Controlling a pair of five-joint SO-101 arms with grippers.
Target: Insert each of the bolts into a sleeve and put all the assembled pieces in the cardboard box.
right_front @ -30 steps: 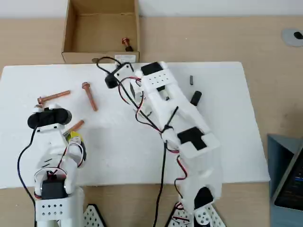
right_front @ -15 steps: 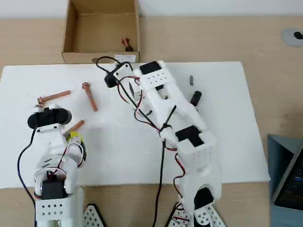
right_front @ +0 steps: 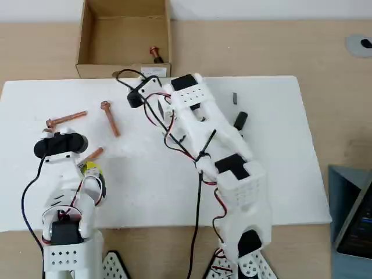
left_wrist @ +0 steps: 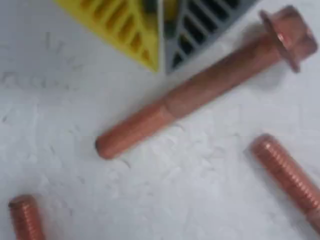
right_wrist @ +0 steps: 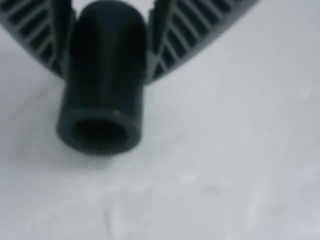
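Right hand [right_wrist: 107, 65] clamps a smooth black tubular sleeve [right_wrist: 102, 107] (hollow); left hand [left_wrist: 161, 60] together.

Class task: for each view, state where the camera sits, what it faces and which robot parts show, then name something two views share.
High view: fixed above the table, looking down on the mat, box, left arm and right arm.
Left wrist view: on the left arm, facing the mat close up; left gripper tips show beside a bolt.
Right wrist view: on the right arm, facing the mat; right gripper holds a sleeve.
Shared: high and left wrist views both show bolts on the mat.
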